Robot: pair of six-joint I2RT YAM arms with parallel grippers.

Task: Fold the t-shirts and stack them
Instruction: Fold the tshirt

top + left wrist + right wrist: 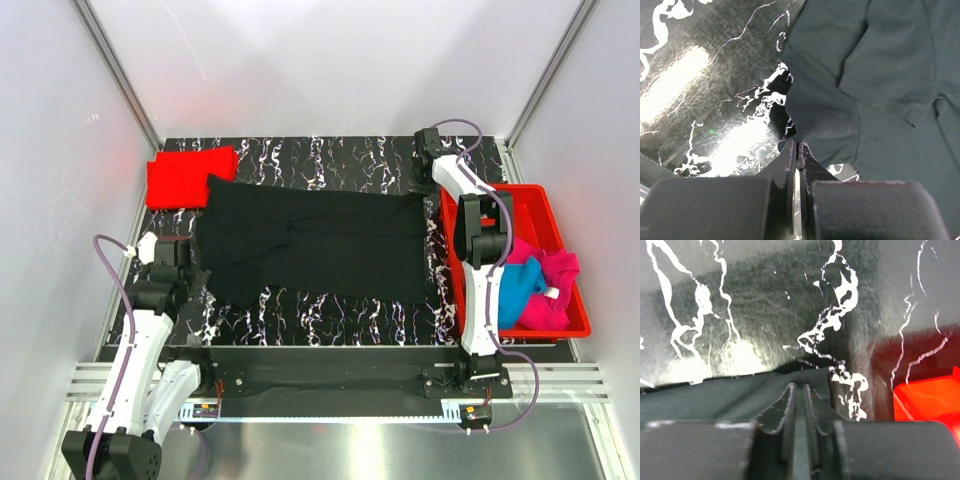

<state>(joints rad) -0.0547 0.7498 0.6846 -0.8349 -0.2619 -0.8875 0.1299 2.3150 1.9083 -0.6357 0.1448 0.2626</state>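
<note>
The left end effector (796,145) and right end effector (799,386) are pinched shut at the black shirt (320,240). A shallow pinch could slip, skewing the fold.

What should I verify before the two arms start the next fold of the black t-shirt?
1. Black t-shirt folded in at its far side, few wrinkles: ok.
2. Left hand shut at its left edge, cloth pinched: cannot tell.
3. Right hand shut at its far right corner, cloth pinched: cannot tell.
4. Red t-shirt clear of the black one: not ok, their edges meet.
5. Blue t-shirt and magenta t-shirt inside the red bin: ok.
</note>
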